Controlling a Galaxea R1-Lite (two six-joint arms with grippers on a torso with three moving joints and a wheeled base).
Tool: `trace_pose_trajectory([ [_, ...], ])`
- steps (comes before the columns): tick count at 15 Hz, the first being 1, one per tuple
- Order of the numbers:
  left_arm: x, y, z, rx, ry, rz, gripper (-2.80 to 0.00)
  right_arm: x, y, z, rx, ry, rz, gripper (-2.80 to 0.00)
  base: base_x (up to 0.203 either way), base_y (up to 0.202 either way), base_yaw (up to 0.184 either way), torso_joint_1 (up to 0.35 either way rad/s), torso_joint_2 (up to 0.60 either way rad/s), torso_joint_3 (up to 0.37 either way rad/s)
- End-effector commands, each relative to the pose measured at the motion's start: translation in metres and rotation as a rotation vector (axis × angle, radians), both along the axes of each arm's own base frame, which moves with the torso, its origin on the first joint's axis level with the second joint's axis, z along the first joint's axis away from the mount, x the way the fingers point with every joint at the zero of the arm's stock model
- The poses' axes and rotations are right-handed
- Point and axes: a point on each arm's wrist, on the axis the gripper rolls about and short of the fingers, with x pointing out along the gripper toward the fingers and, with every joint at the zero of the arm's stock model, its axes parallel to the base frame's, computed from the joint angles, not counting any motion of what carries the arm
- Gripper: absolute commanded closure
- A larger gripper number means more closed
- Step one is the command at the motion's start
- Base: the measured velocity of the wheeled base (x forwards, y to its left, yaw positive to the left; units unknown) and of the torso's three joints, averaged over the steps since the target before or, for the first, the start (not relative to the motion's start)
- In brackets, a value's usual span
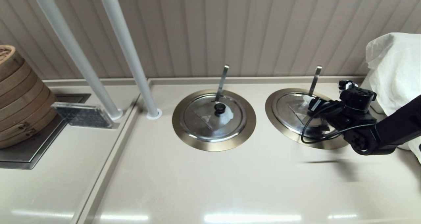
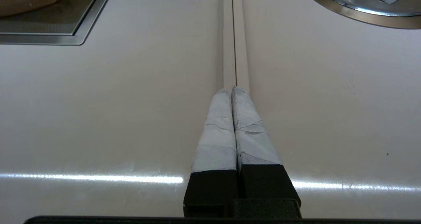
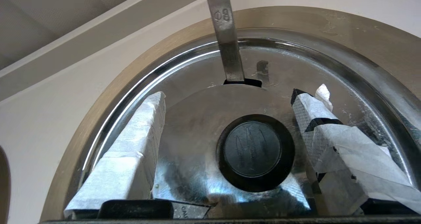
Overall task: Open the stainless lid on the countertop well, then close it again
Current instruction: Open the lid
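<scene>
The stainless lid [image 1: 289, 110] lies flat on the right countertop well, whose bronze-tinted flange [image 1: 273, 115] rings it; the cavity is hidden. Its thin ladle handle [image 1: 315, 81] sticks up at the back. My right gripper [image 1: 317, 107] hovers over the lid and hides the knob in the head view. In the right wrist view the right gripper [image 3: 227, 97] is open, one taped finger [image 3: 141, 138] on each side of the black knob [image 3: 252, 148], apart from it. The clean grey flap [image 3: 197, 118] is down. My left gripper [image 2: 232, 89] is shut over a countertop seam, holding nothing.
A twin lid [image 1: 200, 118] with a whitish patch sits in the middle well. Two grey poles [image 1: 128, 53] rise at the back left beside a clear box [image 1: 82, 115] and stacked bamboo steamers [image 1: 19, 95]. A white cloth [image 1: 394, 69] is bundled at the far right.
</scene>
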Motion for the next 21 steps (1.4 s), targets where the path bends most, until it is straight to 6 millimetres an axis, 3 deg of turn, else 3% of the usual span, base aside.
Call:
trace_pose_trajectory([
  [1,0.000,0.000,0.000,0.000,0.000,0.000,0.00,0.002,-0.003,-0.006,0.003,0.009,-0.002,-2.80,0.000,0.000,0.000,0.000,0.00,0.000],
  [13,0.000,0.000,0.000,0.000,0.000,0.001,0.00,-0.013,0.004,0.003,0.025,0.012,0.042,-2.80,0.000,0.000,0.000,0.000,0.00,0.000],
  [16,0.000,0.000,0.000,0.000,0.000,0.000,0.00,-0.001,0.002,-0.020,-0.072,0.062,0.039,-2.80,0.000,0.000,0.000,0.000,0.00,0.000],
  [21,0.000,0.000,0.000,0.000,0.000,0.001,0.00,0.002,0.001,-0.049,-0.271,0.083,0.097,-2.80,0.000,0.000,0.000,0.000,0.00,0.000],
])
